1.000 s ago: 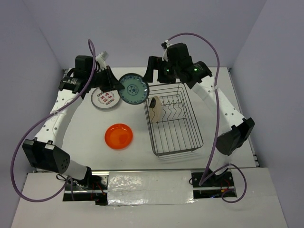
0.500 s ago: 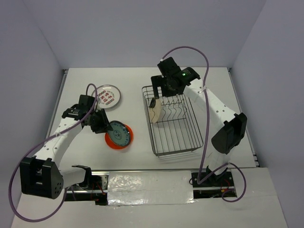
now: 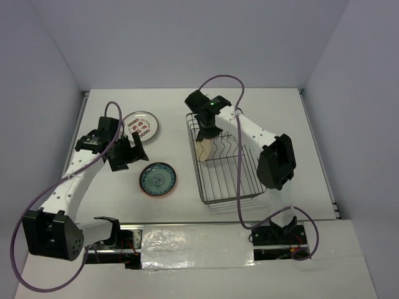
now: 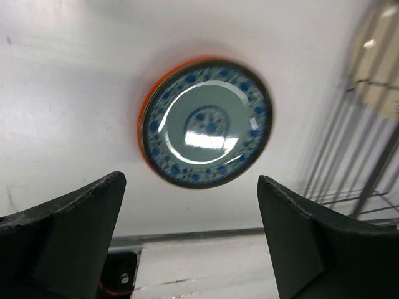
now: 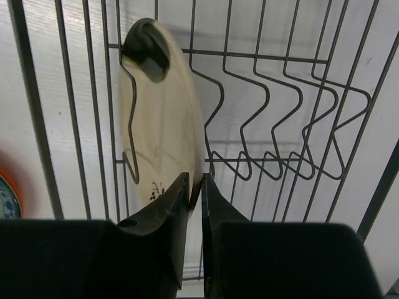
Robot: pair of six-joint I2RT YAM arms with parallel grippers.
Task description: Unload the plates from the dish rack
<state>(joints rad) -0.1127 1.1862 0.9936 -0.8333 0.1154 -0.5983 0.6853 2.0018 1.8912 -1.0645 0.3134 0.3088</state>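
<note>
One cream plate [image 3: 202, 149] with a dark blotch stands upright among the prongs at the far left of the grey wire dish rack [image 3: 249, 187]. My right gripper [image 3: 206, 129] reaches down from above and is shut on it. In the right wrist view the cream plate's [image 5: 159, 124] lower rim sits pinched between the right gripper's [image 5: 195, 180] fingers. A teal plate [image 3: 158, 179] lies flat on an orange plate [image 4: 148, 107] on the table. My left gripper [image 3: 129, 153] is open just left of it, holding nothing. The teal plate [image 4: 206, 121] lies beyond the left gripper's [image 4: 191, 178] wide-spread fingers.
A white plate with red motifs [image 3: 140, 124] lies on the table behind the left gripper. The remaining rack prongs [image 5: 274, 131] hold nothing. The right arm's elbow [image 3: 276, 163] hangs over the rack's right side. Purple cables loop above both arms.
My left gripper set the teal plate on the orange plate, opened and drew back to the left. My right gripper came down into the rack and closed on the cream plate.
</note>
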